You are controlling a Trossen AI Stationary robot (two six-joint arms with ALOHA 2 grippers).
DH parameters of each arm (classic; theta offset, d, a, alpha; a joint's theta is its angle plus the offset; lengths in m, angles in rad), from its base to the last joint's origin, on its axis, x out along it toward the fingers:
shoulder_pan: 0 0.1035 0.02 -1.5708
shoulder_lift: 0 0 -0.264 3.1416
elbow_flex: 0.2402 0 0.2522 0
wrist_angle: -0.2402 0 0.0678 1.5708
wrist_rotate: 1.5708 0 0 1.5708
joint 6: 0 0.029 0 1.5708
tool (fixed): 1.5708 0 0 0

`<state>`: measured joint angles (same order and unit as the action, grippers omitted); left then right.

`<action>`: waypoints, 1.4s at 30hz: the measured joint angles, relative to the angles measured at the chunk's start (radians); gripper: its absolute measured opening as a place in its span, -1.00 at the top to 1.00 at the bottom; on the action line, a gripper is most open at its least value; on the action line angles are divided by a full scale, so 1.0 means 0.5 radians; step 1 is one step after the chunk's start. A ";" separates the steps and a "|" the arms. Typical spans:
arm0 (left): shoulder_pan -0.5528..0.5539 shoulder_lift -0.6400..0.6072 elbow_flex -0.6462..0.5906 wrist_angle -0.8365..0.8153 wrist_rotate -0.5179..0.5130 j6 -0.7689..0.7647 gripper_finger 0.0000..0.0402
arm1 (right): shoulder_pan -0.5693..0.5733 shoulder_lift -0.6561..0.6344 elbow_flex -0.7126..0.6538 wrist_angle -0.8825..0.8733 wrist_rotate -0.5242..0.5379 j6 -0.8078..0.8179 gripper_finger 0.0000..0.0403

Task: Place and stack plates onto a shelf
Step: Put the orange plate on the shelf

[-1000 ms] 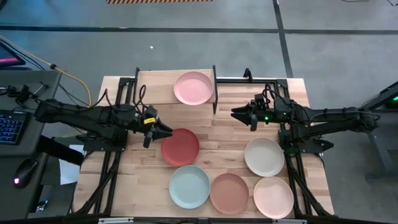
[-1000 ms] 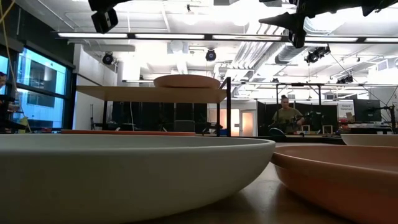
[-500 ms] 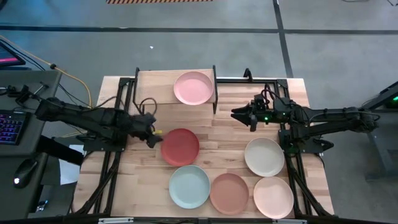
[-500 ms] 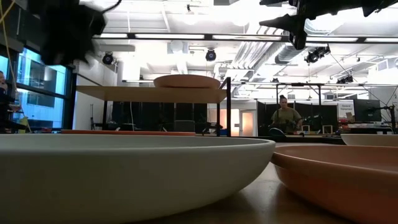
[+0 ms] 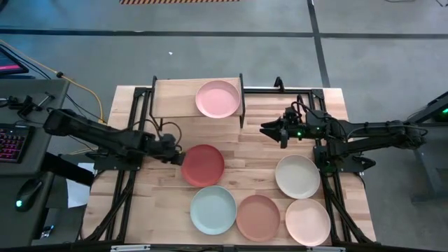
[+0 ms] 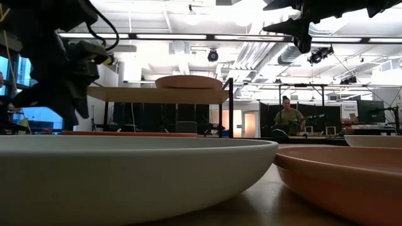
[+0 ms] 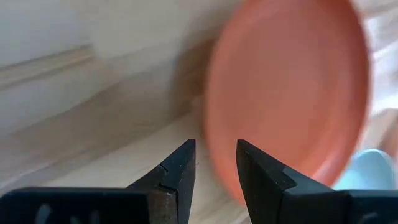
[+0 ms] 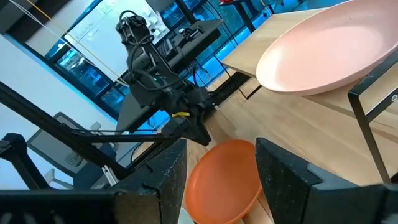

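step: second plate pickup, judged; left gripper (image 5: pixel 176 152) low at the red plate's (image 5: pixel 203 165) left rim
left gripper: fingers parted a little, nothing between them; rim just ahead
right gripper (image 5: pixel 266 127): waits beside the shelf (image 5: pixel 175 98), fingers apart, holding nothing
shelf: pink plate (image 5: pixel 218 99) sits on its right half; left half bare
table (image 5: pixel 259 147): red, blue (image 5: pixel 213 210), terracotta (image 5: pixel 257 218), peach (image 5: pixel 307 221), cream (image 5: pixel 297 176) plates
next: likely get a finger under the red rim, close, lift, carry to shelf
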<state>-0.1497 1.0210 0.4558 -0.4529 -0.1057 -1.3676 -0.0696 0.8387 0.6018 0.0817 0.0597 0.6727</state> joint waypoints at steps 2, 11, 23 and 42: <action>0.000 0.028 0.000 0.081 -0.010 -0.001 0.48 | 0.000 0.000 0.000 -0.026 0.001 0.000 0.15; 0.000 0.208 -0.002 0.103 -0.024 -0.084 0.48 | 0.000 0.000 0.000 -0.082 0.001 0.001 0.15; 0.000 0.388 0.000 0.275 -0.020 -0.087 0.67 | 0.000 0.000 0.000 -0.087 0.002 0.005 0.15; 0.072 -0.348 0.543 -0.468 -0.398 0.078 0.99 | -0.005 0.000 0.000 -0.105 0.008 0.000 0.15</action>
<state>-0.1135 0.8472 0.7274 -0.6869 -0.3047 -1.3285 -0.0723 0.8387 0.6018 0.0292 0.0637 0.6727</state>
